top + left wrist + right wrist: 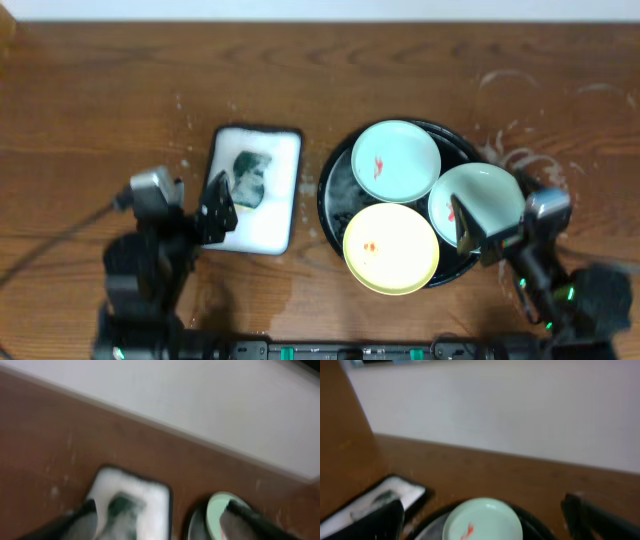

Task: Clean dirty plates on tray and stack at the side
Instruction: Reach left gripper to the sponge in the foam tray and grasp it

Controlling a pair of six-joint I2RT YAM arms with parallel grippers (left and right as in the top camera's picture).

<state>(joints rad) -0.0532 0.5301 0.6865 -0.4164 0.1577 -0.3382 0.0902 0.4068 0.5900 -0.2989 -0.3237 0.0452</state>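
1. On the wooden bench (100,100), right of centre, sits the tray (326,200): a wide, round, black basin with a raised rim. White foam (345,190) streaks the wet floor that shows between the plates.
2. Three small round plates fill the tray, packed close together. Whether their edges touch or overlap cannot be told.
3. The far mint-green plate (395,160) lies at the back of the tray, with a red smear left of its middle.
4. The right mint-green plate (485,195) sits at the tray's right side, with a red mark near its left edge. Its outer edge reaches over the tray's rim.
5. The yellow plate (390,248) is nearest the robot and carries small red specks left of centre. Its near edge covers the tray's rim.
6. The left claw (218,208) hangs over the left edge of a white dish (275,215), a rectangular one with rounded corners. That dish holds suds and a dark green sponge (248,178). In the left wrist view the claw's fingers (75,520) stand wide apart with nothing between them.
7. The right claw (483,238) is over the near right part of the tray, at the near edge of the right mint-green plate. The right wrist view shows its fingers spread wide and gripping nothing.
8. Whitish splash marks (510,150) dot the bench beyond the tray's right side.
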